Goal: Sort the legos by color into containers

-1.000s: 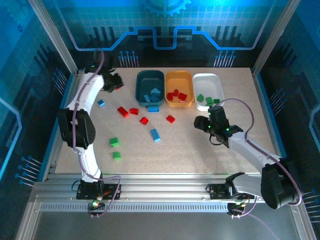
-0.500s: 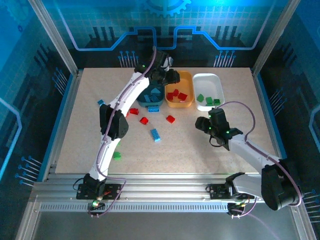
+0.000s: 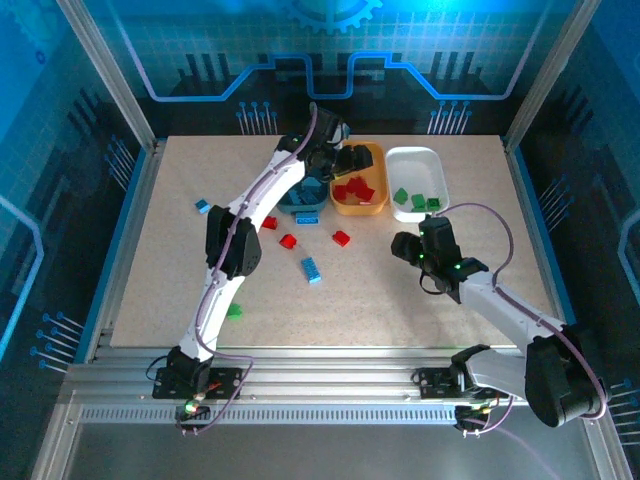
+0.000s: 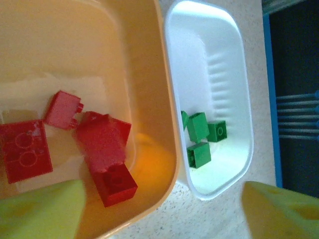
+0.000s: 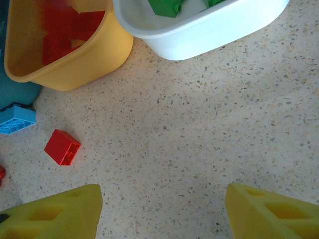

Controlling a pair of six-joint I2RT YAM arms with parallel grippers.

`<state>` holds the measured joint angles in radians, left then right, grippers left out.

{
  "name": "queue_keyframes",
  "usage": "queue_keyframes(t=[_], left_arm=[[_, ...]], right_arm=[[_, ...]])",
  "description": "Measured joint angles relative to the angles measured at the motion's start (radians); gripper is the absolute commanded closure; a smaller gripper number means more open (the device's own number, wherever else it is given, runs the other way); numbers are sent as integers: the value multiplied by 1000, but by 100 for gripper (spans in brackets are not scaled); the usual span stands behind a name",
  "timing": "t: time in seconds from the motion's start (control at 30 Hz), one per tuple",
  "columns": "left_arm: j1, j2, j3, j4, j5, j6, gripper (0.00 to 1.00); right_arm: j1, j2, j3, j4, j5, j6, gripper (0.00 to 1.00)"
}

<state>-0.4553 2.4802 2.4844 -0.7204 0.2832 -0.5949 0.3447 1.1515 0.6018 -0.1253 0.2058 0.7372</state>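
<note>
My left gripper point(image 3: 350, 160) hangs open over the yellow-orange tub point(image 3: 372, 208), its yellow fingers point(image 4: 45, 209) wide apart with nothing between them. Several red bricks point(image 4: 102, 142) lie in that tub point(image 4: 149, 74). The white tub point(image 4: 219, 64) beside it holds four green bricks point(image 4: 199, 127). The dark teal tub point(image 3: 292, 196) is mostly hidden under the left arm. My right gripper point(image 3: 405, 246) is open and empty low over bare table point(image 5: 164, 214). Loose on the table are red bricks point(image 3: 341, 237), blue bricks point(image 3: 312, 269) and a green brick point(image 3: 232, 310).
In the right wrist view a red brick point(image 5: 62, 147) and a blue brick point(image 5: 17, 119) lie to the left, in front of the yellow-orange tub point(image 5: 65, 55) and the teal tub. A blue brick point(image 3: 202, 206) sits far left. Metal frame posts point(image 3: 105, 70) ring the table.
The left arm has swung from the table's far left to over the yellow-orange tub. The right gripper has hardly moved.
</note>
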Motion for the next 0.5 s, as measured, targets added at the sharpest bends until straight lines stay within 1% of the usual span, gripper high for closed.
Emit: queue_keyframes(t=[0.17, 0.23, 0.3, 0.4, 0.5], left_arm=[[2, 6, 13, -4, -10, -9, 14], [-1, -22, -26, 0, -27, -4, 17], [-7, -114, -161, 2, -64, 1, 18], [-16, -320, -449, 23, -140, 4, 16], [-19, -608, -815, 77, -228, -11, 10]], right_arm=[[3, -16, 0, 1, 0, -1, 32], [10, -16, 0, 2, 3, -4, 32], [22, -16, 0, 6, 4, -8, 32], [48, -3, 0, 21, 3, -30, 30], [110, 69, 38, 23, -2, -79, 29]])
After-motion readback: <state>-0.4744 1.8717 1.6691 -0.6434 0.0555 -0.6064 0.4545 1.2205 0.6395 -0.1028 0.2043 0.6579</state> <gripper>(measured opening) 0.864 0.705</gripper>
